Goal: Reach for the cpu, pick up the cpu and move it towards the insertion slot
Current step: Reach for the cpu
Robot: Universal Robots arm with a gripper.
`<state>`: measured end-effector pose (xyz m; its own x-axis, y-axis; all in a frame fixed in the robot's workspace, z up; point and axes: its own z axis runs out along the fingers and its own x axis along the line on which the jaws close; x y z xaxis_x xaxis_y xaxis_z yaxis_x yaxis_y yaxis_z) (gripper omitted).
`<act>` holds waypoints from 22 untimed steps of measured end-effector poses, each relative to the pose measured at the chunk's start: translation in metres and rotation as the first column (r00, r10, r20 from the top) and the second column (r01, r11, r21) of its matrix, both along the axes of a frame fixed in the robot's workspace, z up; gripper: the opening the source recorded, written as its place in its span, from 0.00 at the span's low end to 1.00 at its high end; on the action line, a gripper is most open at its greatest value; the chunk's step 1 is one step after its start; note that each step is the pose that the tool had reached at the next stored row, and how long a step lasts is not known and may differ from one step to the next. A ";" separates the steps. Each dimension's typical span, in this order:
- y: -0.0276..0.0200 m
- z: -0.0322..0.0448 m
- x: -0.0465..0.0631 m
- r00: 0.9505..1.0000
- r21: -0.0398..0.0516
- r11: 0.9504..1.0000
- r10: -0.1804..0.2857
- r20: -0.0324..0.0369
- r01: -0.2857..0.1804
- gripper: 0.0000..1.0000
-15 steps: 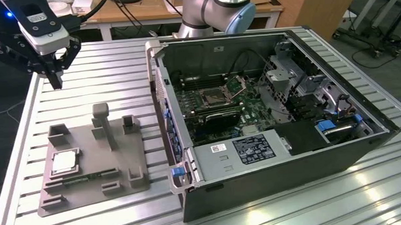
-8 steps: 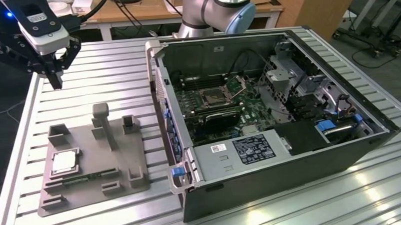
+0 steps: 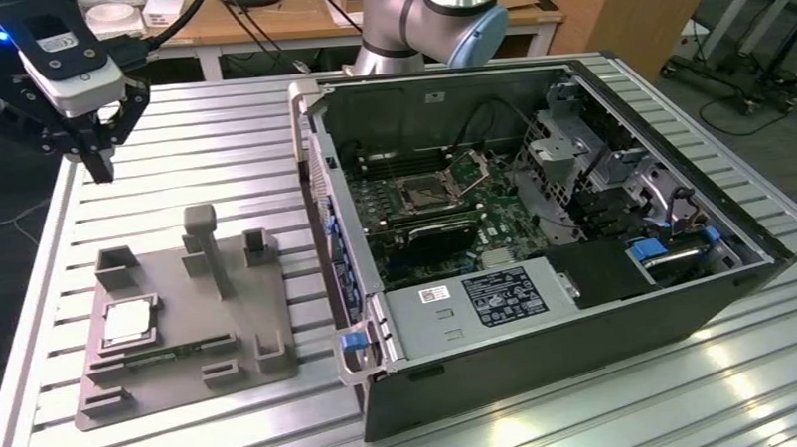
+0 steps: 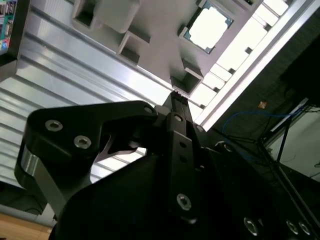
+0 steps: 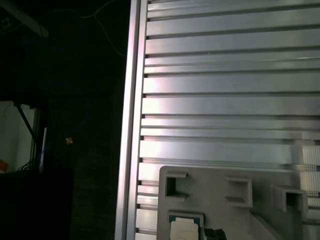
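The gripper [image 3: 101,174] hangs above the slatted aluminium table [image 3: 209,131], close to the table's edge on the exterior view's left and toward its far end. Its black fingers point down. In the second wrist view the gripper [image 4: 176,96] has its fingertips pressed together with nothing between them.

The cpu [image 3: 127,320] is well apart from the gripper. It lies flat in a square recess of a grey holder [image 3: 175,281] that sits on the table near the near corner on the exterior view's left. Within the holder, the chip is at the edge next to that same table edge, silver top plate facing up. A thin green memory stick [image 3: 177,351] lies in a groove just beside it.

Both wrist views show the cpu [image 4: 207,27] [image 5: 184,227] resting in the holder [image 4: 160,40] [image 5: 215,210], with part of the holder between it and the arm — nothing touches the chip.

The insertion slot [image 3: 424,191] is inside the open computer case [image 3: 549,357], which takes up the table's half on the exterior view's right. The slot's metal frame stands open on the green board, far from both the gripper and the cpu.
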<state>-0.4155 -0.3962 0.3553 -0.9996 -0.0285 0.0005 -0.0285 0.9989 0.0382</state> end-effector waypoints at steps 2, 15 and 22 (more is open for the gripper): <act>-0.0041 -0.0006 -0.001 1.000 0.000 1.000 0.003 0.000 -0.003 0.11; -0.0169 -0.0022 -0.012 1.000 0.000 1.000 0.010 0.000 -0.010 0.35; -0.0170 -0.0025 -0.012 1.000 0.000 1.000 0.010 0.000 -0.010 0.64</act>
<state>-0.4274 -0.4133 0.3528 -0.9993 -0.0382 0.0003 -0.0381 0.9985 0.0383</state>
